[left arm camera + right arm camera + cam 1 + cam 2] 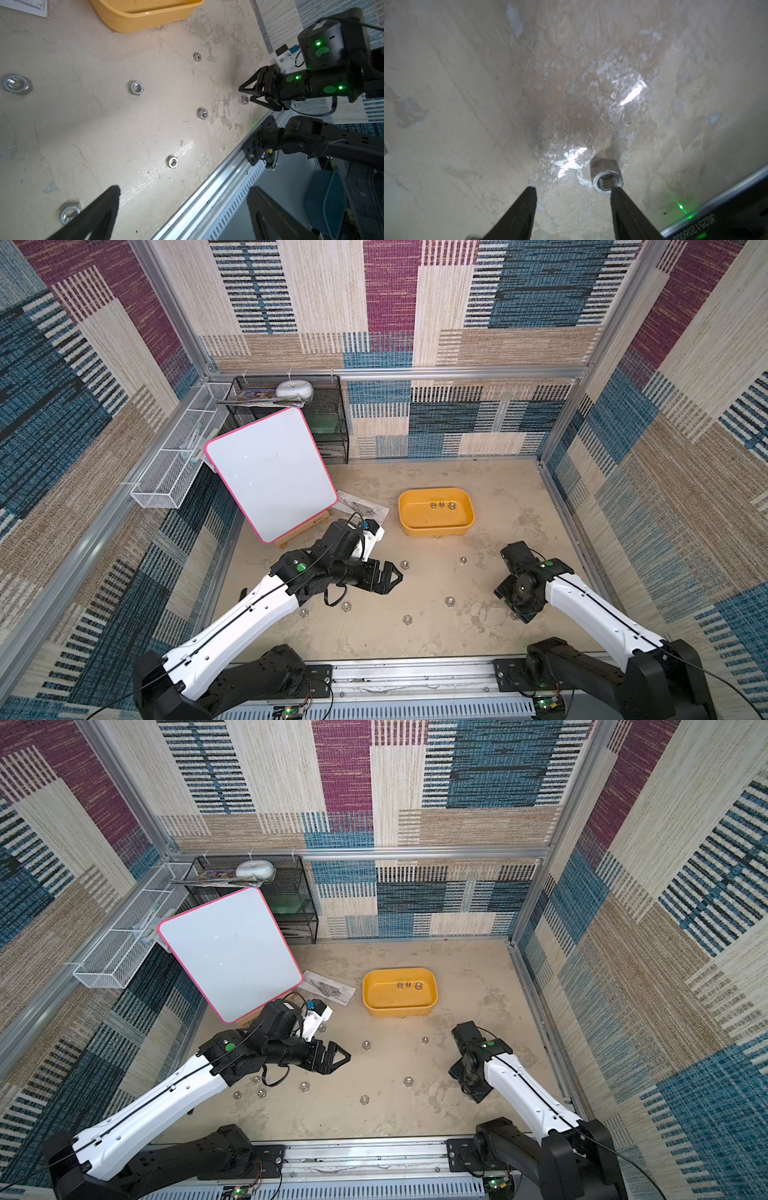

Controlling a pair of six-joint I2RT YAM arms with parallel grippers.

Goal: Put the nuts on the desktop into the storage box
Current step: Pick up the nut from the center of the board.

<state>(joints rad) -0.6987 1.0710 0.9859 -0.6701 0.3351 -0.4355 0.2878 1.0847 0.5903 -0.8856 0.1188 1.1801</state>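
Several silver nuts lie scattered on the beige desktop [436, 635], among them one nut [404, 564] just beyond my left gripper [397, 577] and others [449, 600] [407, 619] towards the front. The yellow storage box [435, 531] stands further back with three nuts [441, 504] inside. My left gripper [185, 190] hovers open and empty. My right gripper [573, 189] points down at the front right, jaws open with bare desktop between them. One nut [607, 178] lies right at the tip of one of its fingers [623, 205]. The left wrist view shows that nut [245, 99] beside the right gripper [246, 93].
A pink-edged whiteboard [270, 472] leans on a wooden stand at the left, with a printed sheet [365, 508] beside it. A black mesh shelf [328, 418] and a white wire basket [174, 464] sit at the back left. A metal rail [415, 672] runs along the front edge.
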